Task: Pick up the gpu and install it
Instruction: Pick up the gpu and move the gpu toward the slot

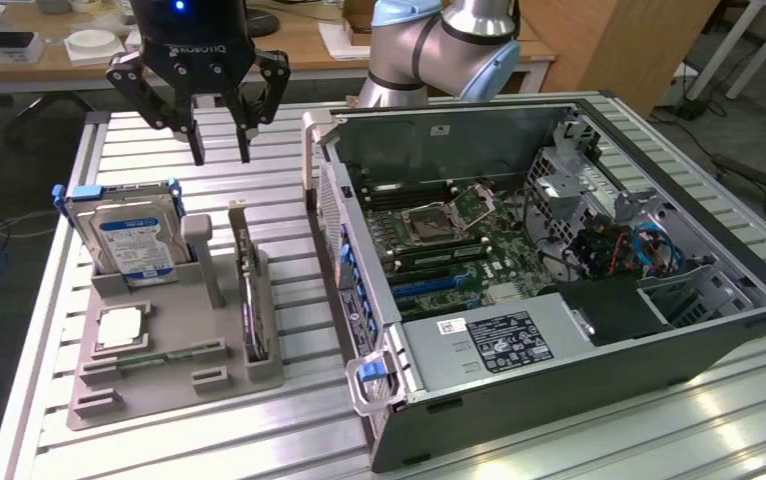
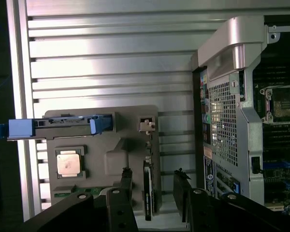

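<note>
Tray (image 1: 170, 385): grey holder on the slatted surface (image 1: 290, 160), beside the computer case.
Gpu (image 1: 255, 300): stands on edge in the tray's slot, on the side nearest the computer case (image 1: 597, 390).
Hard drive (image 1: 136, 240): upright at the tray's far end, on the side away from the case.
Gripper (image 1: 222, 158): above the tray's far end, fingers pointing down and spread apart, holding nothing, well clear of the gpu.
Computer case: just beside the tray, lying open, motherboard exposed.
</note>
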`<action>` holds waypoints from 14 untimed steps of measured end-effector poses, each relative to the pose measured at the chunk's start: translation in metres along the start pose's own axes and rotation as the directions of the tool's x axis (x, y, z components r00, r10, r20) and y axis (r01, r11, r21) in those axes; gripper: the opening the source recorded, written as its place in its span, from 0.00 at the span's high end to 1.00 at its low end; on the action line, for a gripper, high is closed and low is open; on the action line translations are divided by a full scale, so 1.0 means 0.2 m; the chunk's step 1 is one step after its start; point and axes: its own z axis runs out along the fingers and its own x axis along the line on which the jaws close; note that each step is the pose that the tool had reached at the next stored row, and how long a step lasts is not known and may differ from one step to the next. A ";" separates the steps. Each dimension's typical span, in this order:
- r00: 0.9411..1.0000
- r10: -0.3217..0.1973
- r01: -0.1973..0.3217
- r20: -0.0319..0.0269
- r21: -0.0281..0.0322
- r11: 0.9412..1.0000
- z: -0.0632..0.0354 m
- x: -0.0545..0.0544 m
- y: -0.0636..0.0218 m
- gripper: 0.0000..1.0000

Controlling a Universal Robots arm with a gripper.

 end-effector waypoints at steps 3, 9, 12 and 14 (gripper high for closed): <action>1.000 0.000 0.000 0.000 0.000 1.000 0.000 0.00 -0.005 0.53; 1.000 0.000 0.000 0.000 0.000 1.000 -0.001 0.00 -0.026 0.53; 1.000 0.000 0.000 0.000 -0.001 1.000 -0.001 0.00 -0.039 0.53; 1.000 0.000 0.000 0.000 -0.001 1.000 -0.002 0.00 -0.048 0.53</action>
